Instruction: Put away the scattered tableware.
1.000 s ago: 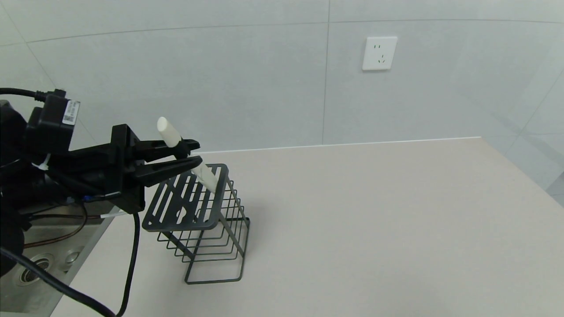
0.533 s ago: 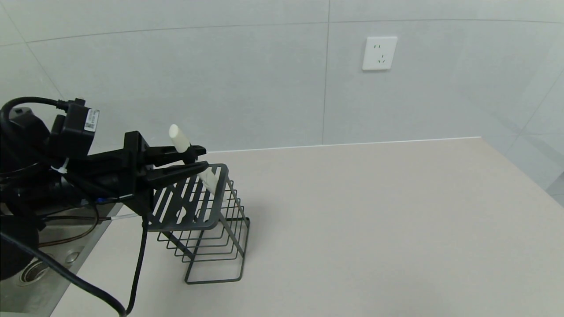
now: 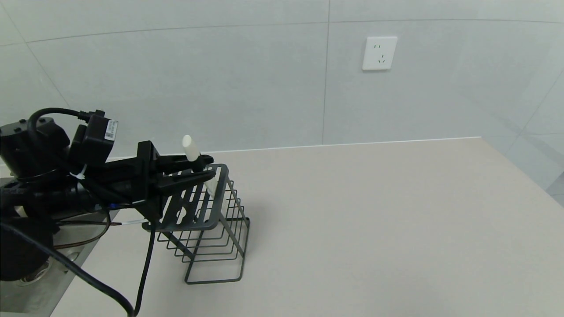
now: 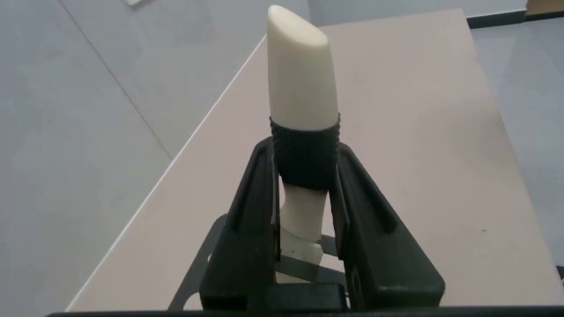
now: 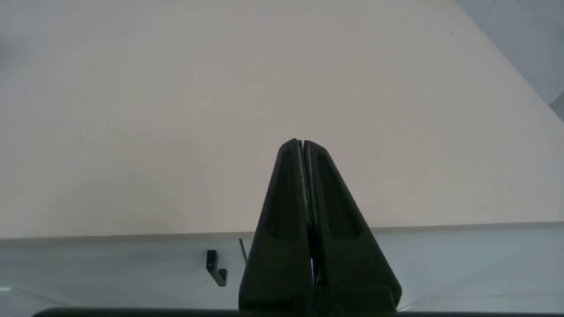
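A cream-white utensil handle (image 3: 189, 148) with a black band stands tilted over the black wire rack (image 3: 207, 240) at the counter's left end. My left gripper (image 3: 207, 166) is shut on it just above the rack's slotted top plate (image 3: 185, 211). The lower end of the utensil (image 3: 211, 187) reaches down at the plate's far right corner. In the left wrist view the utensil handle (image 4: 304, 70) sticks up between the fingers of the left gripper (image 4: 304, 154). My right gripper (image 5: 304, 150) is shut with nothing in it, over the beige counter (image 5: 176, 106).
The beige countertop (image 3: 374, 220) stretches wide to the right of the rack. A steel sink (image 3: 26, 281) lies at the lower left beside the counter edge. A tiled wall with a socket (image 3: 379, 53) runs along the back. A black cable (image 3: 145, 273) hangs from the left arm.
My left gripper has moved right and down with the utensil, bringing it lower onto the rack's top plate. The rack has stayed in place.
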You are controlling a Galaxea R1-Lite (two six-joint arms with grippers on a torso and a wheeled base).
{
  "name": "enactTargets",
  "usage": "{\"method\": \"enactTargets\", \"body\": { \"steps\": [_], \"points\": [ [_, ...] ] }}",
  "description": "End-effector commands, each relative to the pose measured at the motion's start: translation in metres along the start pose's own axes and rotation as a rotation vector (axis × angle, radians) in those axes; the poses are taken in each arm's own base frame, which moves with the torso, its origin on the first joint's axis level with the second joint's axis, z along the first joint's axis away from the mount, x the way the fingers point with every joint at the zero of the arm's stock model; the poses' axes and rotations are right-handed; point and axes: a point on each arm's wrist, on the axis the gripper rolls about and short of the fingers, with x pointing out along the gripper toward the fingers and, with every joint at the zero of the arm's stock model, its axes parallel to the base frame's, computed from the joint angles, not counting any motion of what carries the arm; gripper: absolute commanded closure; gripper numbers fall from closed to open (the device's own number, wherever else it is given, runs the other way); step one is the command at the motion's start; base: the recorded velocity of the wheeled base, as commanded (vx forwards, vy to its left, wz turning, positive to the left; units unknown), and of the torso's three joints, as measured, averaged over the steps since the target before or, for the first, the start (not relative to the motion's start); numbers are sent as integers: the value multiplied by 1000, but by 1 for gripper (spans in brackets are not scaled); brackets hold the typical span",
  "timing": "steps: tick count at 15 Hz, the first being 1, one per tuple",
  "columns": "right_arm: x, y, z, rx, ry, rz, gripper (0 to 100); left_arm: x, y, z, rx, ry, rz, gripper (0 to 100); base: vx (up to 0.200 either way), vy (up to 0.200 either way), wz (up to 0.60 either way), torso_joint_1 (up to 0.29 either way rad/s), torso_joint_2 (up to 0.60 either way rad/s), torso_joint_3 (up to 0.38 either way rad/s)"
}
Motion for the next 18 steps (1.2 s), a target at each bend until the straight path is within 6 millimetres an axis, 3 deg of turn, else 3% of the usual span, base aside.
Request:
{"method": "enactTargets", "body": {
  "steps": [1,15,16,18],
  "points": [
    [0,0,0,0,1,0,100,1,0,-2,-8,3,-3,100,0,0,0,0,0,0],
    [0,0,0,-2,1,0,100,0,-6,-15,-53,24,-4,100,0,0,0,0,0,0],
    [0,0,0,0,1,0,100,0,-6,-15,-54,25,-5,0,0,0,0,0,0,0],
    [0,0,0,0,1,0,100,1,-6,-16,-57,26,-7,0,0,0,0,0,0,0]
  ]
}}
